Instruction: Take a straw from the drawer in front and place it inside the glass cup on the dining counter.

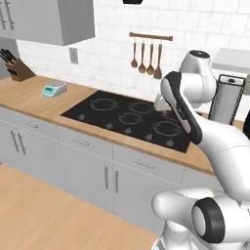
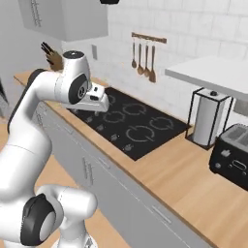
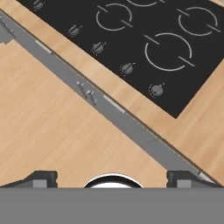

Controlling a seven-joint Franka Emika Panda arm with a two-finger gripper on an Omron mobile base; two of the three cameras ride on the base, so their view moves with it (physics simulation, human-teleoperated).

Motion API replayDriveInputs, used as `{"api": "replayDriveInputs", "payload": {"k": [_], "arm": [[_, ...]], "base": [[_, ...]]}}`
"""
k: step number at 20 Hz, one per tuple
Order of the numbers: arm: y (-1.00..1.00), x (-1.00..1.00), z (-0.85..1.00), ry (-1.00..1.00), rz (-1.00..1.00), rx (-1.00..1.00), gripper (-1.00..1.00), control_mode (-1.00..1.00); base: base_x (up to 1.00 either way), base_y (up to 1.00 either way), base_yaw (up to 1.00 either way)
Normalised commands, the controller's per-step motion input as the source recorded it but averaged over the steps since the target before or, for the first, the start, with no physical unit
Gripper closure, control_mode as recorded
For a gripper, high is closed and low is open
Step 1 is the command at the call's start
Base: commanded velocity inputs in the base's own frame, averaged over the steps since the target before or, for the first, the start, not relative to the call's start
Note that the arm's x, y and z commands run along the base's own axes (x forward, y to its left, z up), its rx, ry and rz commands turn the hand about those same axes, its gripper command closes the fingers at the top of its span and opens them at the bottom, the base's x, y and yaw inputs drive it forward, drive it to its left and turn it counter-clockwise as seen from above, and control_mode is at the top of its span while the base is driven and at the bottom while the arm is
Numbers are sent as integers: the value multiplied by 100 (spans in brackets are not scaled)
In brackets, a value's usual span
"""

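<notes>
The pincer [image 3: 112, 178] is seen in the hand view w/ its two dark tips set wide apart, nothing between them; it looks down over the front edge of the table [image 3: 127, 94], w/ the wood floor [image 3: 52, 127] below. The black hob [image 1: 131, 118] is set into that table. Just in front of the hob, under the table edge, a row of grey drawers [image 1: 147, 163] w/ slim bar handles is seen, all closed; grey cabinet doors [image 1: 105, 178] sit beneath them. No straw can be made out in the closed drawers. Left of the hob a small scale [image 1: 53, 90] and, further left, a knife block [image 1: 15, 68] stand on the table. Right of the hob are a paper-towel holder [image 2: 209, 117] and a black toaster [image 2: 231, 162]. Wooden utensils [image 1: 146, 58] hang on the tiled wall behind the hob.
</notes>
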Motion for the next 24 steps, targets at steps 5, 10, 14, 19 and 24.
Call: {"api": "replayDriveInputs", "payload": {"k": [5,10,14,19,24], "arm": [[0,0,0,0,0,0,-100,100],[0,0,0,0,0,0,-100,100],[0,0,0,0,0,0,-100,100],[0,0,0,0,0,0,-100,100],[0,0,0,0,0,0,-100,100]], "base": [[0,-72,39],[-2,-58,17],[-11,-41,16],[-20,-46,20],[0,-65,26]]}}
